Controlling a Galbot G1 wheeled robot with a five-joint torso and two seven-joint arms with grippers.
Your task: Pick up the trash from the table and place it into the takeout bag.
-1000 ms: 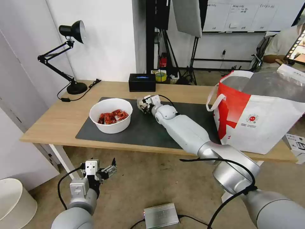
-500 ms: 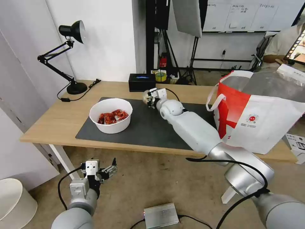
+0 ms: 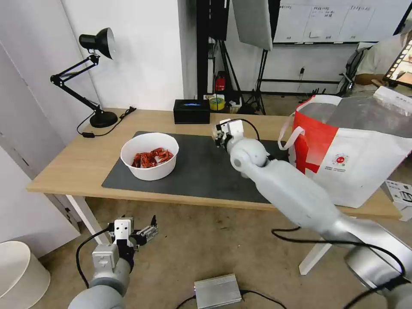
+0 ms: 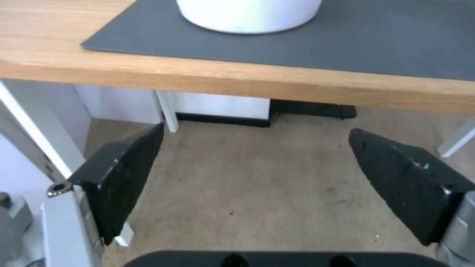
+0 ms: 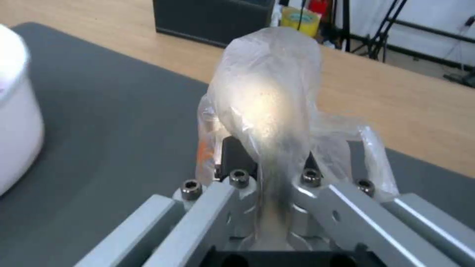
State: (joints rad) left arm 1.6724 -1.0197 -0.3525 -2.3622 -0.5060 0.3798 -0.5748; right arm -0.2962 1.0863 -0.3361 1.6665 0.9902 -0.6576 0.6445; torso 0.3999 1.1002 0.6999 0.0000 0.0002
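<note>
Carrying the small knotted clear plastic bag [image 5: 269, 100] in the right tool [image 3: 219, 134], clenched on the bag's lower part; film bulges out above and to the sides of the fingers. The tool sits above the large dark grey rectangular mat [image 3: 197, 171], toward the far edge of the long light-wood counter [image 3: 77, 161], between the white round bowl of red crayfish shells [image 3: 149, 155] and the large white-and-red insulated takeout bag with foil lining [image 3: 352, 150] at the right end of the counter.

Risks, as I judge them:
- Grip is on thin slippery film, not a solid body. A fast swing could let it creep out of the fingers and drop on the mat or counter short of the tote.
- Tote rim and white strap handle [image 3: 288, 133] face the incoming arm. Coming in too low could catch the strap or shove the soft wall, tipping or sliding the tote near the counter's front edge.
- Releasing before the tool is over the opening puts the bag on the rim or outside it.
- Film could cling to the finger pads after opening.

Left tool [image 4: 257, 181] hangs released, fingers spread wide, below the front edge of the counter, idle. The bowl is not yet picked up.
</note>
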